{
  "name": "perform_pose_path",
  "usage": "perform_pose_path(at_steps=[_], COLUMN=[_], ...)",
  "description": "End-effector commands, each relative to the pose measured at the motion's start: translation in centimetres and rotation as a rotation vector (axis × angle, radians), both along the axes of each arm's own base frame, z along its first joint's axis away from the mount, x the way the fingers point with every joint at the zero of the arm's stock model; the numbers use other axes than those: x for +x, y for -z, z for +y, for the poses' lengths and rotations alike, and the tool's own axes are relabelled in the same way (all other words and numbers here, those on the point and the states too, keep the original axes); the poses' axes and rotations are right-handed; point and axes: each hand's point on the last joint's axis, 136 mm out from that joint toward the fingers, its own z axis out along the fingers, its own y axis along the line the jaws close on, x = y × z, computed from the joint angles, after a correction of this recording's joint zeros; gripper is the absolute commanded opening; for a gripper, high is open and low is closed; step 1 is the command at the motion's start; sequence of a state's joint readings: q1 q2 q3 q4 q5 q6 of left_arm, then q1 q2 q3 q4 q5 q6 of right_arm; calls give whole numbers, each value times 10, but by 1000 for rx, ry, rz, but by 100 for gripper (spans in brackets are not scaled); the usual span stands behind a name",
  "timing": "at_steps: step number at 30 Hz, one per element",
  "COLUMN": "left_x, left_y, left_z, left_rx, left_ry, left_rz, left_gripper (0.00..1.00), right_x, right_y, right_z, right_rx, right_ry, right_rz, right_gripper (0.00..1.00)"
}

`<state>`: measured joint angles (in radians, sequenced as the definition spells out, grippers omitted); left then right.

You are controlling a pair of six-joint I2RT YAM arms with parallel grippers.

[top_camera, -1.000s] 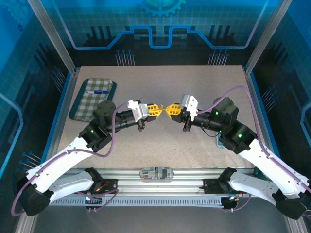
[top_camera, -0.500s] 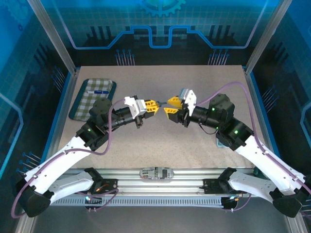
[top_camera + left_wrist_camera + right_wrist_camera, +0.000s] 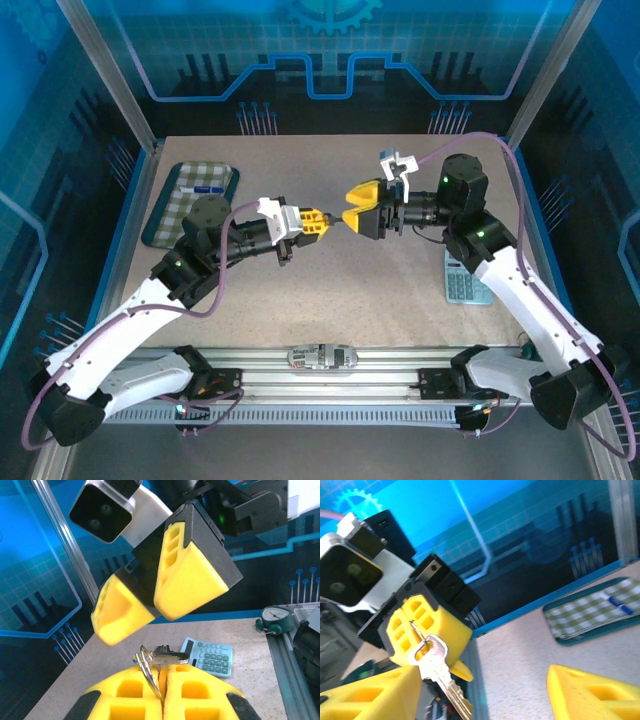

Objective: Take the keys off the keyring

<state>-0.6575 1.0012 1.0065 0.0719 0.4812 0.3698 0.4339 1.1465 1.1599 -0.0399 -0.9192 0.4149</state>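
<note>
The left tool (image 3: 162, 674) has its yellow pads pressed together, clamped on the thin wire keyring (image 3: 145, 666). Much of the ring sticks out of the seam between the pads; the rest is hidden inside the grip. A silver key (image 3: 441, 668) hangs from that ring in the air above the tabletop (image 3: 330, 295). In the right wrist view its blade runs down to the bottom edge, with the tip cut off. A small yellow nub behind the key's head is too blurred to identify. From overhead, the ring and key are too small to make out between the two tools.

The right tool (image 3: 351, 206) faces the left one just beside it. Its two yellow fingers (image 3: 186, 582) stand well apart, holding nothing and not touching the key. From the left wrist camera those fingers block much of the view beyond.

A pale blue calculator (image 3: 465, 282) lies on the tabletop under the right arm. A green checked tray (image 3: 185, 215) holding a blue pen (image 3: 206, 189) sits at the far left. A teal round dial (image 3: 274, 619) stands by the right rail, and an object on the near rail (image 3: 322, 356) is unclear.
</note>
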Motion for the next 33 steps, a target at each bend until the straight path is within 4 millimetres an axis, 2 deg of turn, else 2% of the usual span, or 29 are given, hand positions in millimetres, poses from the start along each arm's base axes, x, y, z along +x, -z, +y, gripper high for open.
perform_pose_path(at_steps=[1,9,12,15,18,20,22,26,28,33], left_x=[-11,-13,-12,-9,-7,-6,-4,2,6,7], left_y=[-8,-8,-5,-2,0,1,1,1,2,2], left_z=[-5,-9,-9,-9,-8,-8,-8,-6,-4,-2], left_rx=[16,29,37,45,50,52,54,59,62,62], left_ry=[69,98,99,86,70,65,56,16,-6,-26], left_rz=[-6,2,10,11,4,4,2,-7,-16,-32], left_gripper=[0,0,0,0,0,0,0,0,0,0], right_x=[-29,-42,-45,-47,-47,-47,-47,-48,-48,-43], right_y=[-14,-10,-12,-12,-12,-13,-14,-10,-6,15], right_z=[6,15,16,17,17,17,18,20,22,24], right_rx=[41,21,17,10,5,9,9,0,-14,-90], right_ry=[-162,-250,-261,-286,-285,-288,-287,-295,-295,-261], right_rz=[3,27,35,45,58,62,66,92,118,182], right_gripper=[69,64,54,37,28,29,38,40,45,44])
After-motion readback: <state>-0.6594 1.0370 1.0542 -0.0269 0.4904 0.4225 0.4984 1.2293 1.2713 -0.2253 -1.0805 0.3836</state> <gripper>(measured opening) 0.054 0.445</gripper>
